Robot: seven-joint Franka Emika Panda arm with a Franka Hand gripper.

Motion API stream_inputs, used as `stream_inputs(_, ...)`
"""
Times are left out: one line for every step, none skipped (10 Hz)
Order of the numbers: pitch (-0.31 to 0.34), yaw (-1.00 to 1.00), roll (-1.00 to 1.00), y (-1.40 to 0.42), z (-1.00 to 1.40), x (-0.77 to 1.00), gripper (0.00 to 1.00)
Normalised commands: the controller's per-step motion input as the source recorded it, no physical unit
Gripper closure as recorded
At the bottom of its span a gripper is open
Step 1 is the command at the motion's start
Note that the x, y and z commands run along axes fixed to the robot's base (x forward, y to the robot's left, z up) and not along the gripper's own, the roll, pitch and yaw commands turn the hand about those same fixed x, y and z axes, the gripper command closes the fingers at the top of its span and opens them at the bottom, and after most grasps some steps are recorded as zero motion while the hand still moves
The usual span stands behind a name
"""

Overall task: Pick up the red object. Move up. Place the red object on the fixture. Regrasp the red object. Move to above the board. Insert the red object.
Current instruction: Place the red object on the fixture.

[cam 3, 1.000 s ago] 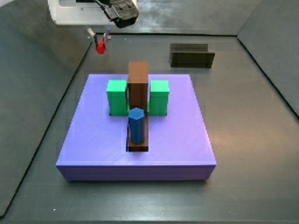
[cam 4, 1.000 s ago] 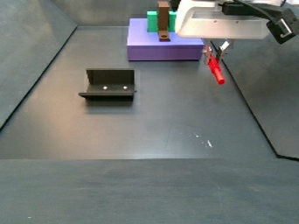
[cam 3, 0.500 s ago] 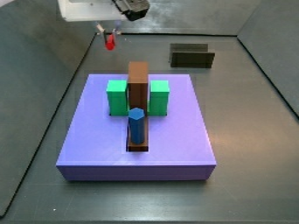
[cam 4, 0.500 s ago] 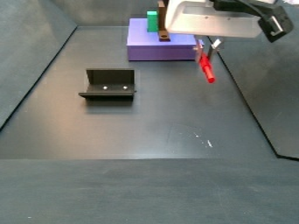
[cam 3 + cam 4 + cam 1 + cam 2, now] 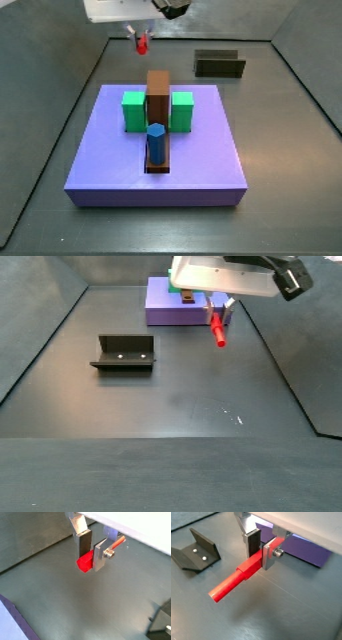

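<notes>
Two fixed views set high, looking down across the dark floor from opposite ends. In a side view, close over the board, with the fixture beyond it. In a side view, pulled well back, the fixture nearer than the board. Both share board, fixture, tool and red object. Both wrist views close behind the tool; fixture and board showing past the tool in a wrist view.

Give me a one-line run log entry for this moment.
gripper: shut on red object | raised off floor | near board | fixture: empty
</notes>
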Motion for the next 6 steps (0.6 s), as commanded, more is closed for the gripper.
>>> stream_inputs(0.211, -0.04, -0.87, 0.01, -0.13, 0.82, 1.00)
stream_inputs(0.143, 0.00, -1.00, 0.00, 0.07, 0.75, 1.00)
stream_inputs(0.117, -0.01, -1.00, -0.01, 0.06, 0.76, 1.00)
stream_inputs(0.117, -0.01, -1.00, -0.01, 0.06, 0.76, 1.00)
stream_inputs(0.157, -0.02, -1.00, 0.00, 0.06, 0.75, 1.00)
stream_inputs(0.194, -0.08, -0.90, 0.00, 0.00, 0.83, 1.00)
